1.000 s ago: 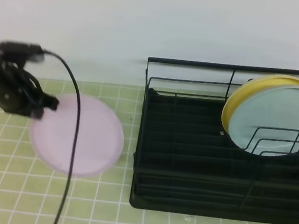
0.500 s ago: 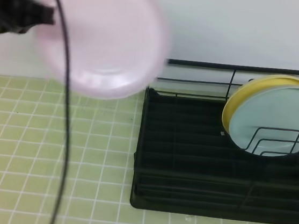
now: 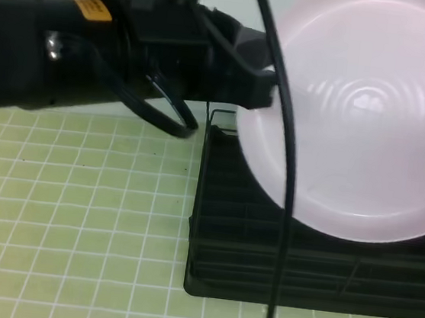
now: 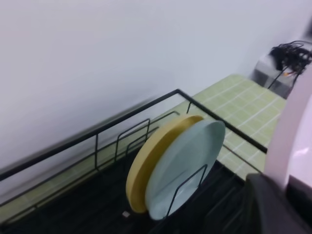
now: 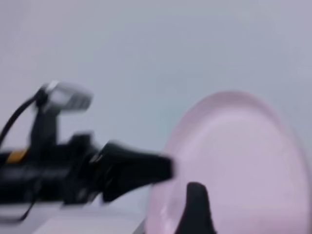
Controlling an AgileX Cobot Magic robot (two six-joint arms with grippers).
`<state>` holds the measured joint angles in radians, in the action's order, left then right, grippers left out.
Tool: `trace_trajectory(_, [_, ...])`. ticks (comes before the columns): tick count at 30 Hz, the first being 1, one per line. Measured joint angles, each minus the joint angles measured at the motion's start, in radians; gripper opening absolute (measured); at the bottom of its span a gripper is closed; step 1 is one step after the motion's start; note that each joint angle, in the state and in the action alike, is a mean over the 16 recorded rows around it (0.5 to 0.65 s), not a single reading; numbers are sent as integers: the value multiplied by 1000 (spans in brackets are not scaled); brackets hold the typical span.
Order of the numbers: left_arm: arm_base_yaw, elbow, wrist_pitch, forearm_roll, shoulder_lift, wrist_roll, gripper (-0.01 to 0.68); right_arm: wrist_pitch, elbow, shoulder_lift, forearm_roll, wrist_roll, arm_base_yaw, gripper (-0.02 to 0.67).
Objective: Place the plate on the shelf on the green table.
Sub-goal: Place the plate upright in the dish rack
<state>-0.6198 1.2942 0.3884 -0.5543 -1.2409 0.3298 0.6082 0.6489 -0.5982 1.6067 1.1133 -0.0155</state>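
1. Since half a second ago, the plate [image 3: 362,122] has swung rightward from the upper left and now hangs over the shelf [image 3: 227,230], facing the camera.
2. Left end effector [image 3: 256,79] is clamped on the plate's left rim.
3. Yellow plate [image 4: 146,165] and blue-green plate [image 4: 187,161] stand upright in the shelf.
4. Right end effector: out of view.
5. Green worktop [image 3: 76,212] lies below.

The raised plate [image 3: 362,122], cut off top and right, hides most of the shelf [image 3: 233,246].
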Motion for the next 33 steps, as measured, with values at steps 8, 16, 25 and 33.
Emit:
trace_trajectory(8, [-79, -15, -66, -11, 1, 2, 1, -25, 19, -48, 15, -2, 0, 521])
trace_trajectory(16, [-85, -16, -94, -39, 0, 10, 1, -13, 19, -134, 28, 35, 0, 518])
trace_trajectory(25, [-85, -16, -119, -70, -1, 35, 15, 120, 21, -259, 90, 119, 0, 413])
trace_trajectory(33, [-85, -16, -77, -95, -1, 55, 213, 199, 25, -310, 116, 173, 0, 213])
